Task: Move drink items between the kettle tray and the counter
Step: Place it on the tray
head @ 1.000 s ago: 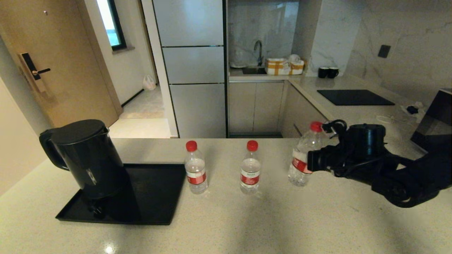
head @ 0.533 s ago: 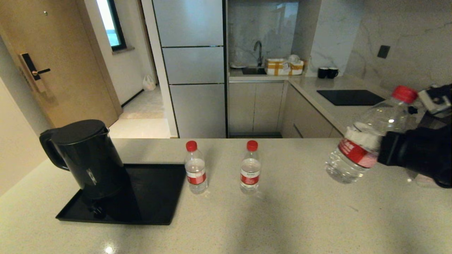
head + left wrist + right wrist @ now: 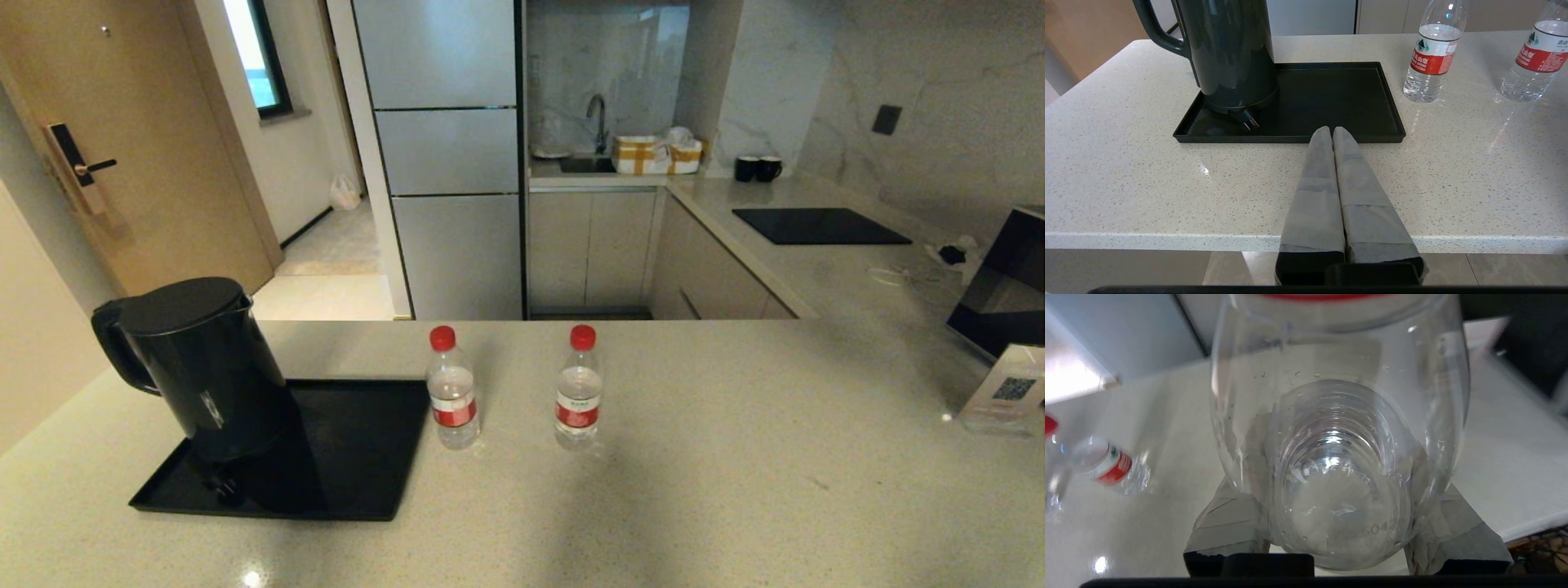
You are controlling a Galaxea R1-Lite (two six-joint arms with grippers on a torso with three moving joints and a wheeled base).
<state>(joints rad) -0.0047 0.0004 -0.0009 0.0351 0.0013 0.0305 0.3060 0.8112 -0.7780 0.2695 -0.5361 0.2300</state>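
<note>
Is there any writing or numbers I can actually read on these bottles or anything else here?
"5042": embossed near the base of the held bottle, only partly legible.
Standing bottles' labels: a mountain logo with Chinese characters, too small to read.
Counter sign: a QR code, no readable words.

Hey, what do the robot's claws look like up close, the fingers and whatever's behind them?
Each claw, the left claw and the right claw, has two long tapering fingers wrapped in grey tape in overlapping bands, frayed at the edges. They sit on a black base. No cables or markings show.
</note>
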